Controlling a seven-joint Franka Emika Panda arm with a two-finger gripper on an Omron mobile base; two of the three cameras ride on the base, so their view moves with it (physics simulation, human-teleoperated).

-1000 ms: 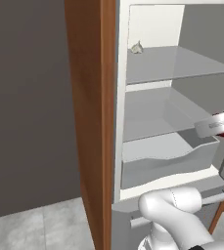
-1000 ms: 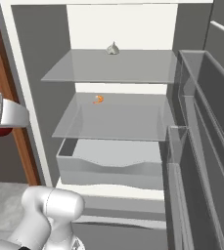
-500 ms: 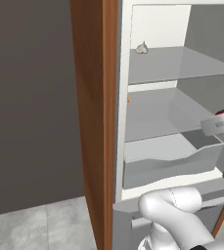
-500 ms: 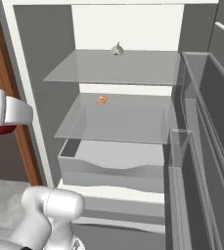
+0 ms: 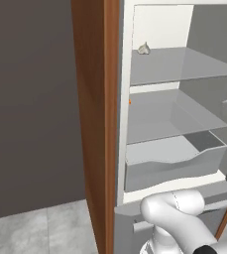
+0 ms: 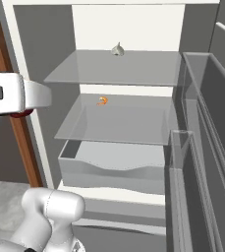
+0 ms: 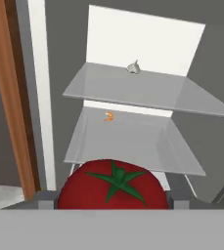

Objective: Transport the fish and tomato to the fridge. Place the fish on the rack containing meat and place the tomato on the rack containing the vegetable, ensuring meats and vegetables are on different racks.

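Note:
My gripper (image 7: 112,197) is shut on the tomato (image 7: 112,184), glossy red with a green stem star, low in the hand view. It hangs in front of the open fridge (image 6: 128,29). The tomato (image 6: 19,114) peeks red under the white hand at the left of the right base view. A whitish vegetable bulb (image 6: 117,49) stands at the back of the top rack (image 6: 133,69). A tiny orange shrimp, the meat (image 6: 102,101), lies on the middle rack (image 6: 124,123). Both racks lie ahead of the tomato. The fish is out of view.
A grey drawer (image 6: 114,165) stands pulled out under the middle rack. Door bins (image 6: 202,147) line the open door on the right. The brown wood side panel (image 5: 97,124) and a dark wall (image 5: 30,99) bound the left.
The hand has risen a little with the tomato still in its grip. Both base views have shifted slightly, so the camera has moved.

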